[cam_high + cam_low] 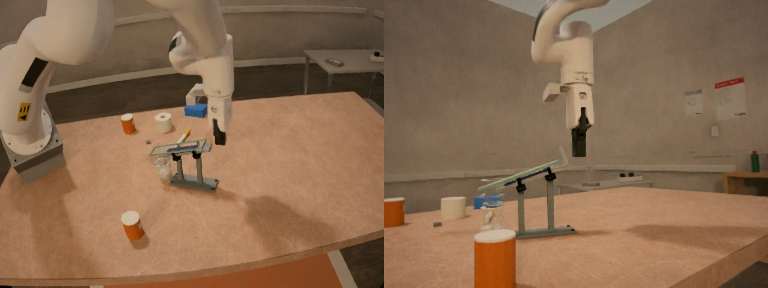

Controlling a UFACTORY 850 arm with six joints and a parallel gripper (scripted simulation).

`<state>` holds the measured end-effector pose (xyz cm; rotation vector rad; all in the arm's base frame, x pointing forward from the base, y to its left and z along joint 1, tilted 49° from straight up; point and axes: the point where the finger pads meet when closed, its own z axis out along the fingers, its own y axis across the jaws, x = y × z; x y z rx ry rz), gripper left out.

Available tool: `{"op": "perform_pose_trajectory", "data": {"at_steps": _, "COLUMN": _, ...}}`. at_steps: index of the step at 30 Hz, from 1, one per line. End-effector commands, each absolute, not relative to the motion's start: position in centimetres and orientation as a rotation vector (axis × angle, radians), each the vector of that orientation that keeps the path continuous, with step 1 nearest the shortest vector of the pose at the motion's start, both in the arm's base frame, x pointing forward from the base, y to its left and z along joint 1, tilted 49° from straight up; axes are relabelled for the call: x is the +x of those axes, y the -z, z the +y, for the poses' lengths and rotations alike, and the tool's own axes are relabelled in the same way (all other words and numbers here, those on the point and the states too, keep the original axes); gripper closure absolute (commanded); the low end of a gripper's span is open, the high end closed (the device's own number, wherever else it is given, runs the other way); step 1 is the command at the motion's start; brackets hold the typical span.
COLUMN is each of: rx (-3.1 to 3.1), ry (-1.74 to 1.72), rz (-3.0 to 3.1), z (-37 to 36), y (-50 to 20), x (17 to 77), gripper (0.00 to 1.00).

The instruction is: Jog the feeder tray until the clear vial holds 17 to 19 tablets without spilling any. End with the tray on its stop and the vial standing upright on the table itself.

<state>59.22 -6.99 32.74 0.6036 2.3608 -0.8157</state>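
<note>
Tilted green feeder tray [519, 176] on 2 posts, clear vial [163, 169] under low end, pincer [579, 146] closed, empty

We see a broad, pinkish-tan wooden table [300, 175] with a curved front edge. On it stand the grey metal stand [194, 182] of the tilted feeder tray, a small clear vial [163, 170] just beside the stand's base, two orange canisters with white lids [132, 225] [128, 123], a white cylinder [163, 122], a blue box [196, 110] and the arm's grey base block [37, 162].
</note>
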Motion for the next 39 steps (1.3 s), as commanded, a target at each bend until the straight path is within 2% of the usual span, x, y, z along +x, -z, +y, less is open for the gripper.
{"op": "perform_pose_trajectory", "data": {"at_steps": 1, "rx": 0.603, "ry": 0.816, "rz": 2.360, "z": -7.0, "y": -33.0, "x": 59.4, "gripper": 1.00}}
{"op": "perform_pose_trajectory", "data": {"at_steps": 18, "rx": 0.603, "ry": 0.816, "rz": 2.360, "z": -6.9, "y": -30.8, "x": 57.8, "gripper": 1.00}}
{"op": "perform_pose_trajectory", "data": {"at_steps": 39, "rx": 0.603, "ry": 0.816, "rz": 2.360, "z": -7.0, "y": -32.7, "x": 59.2, "gripper": 1.00}}
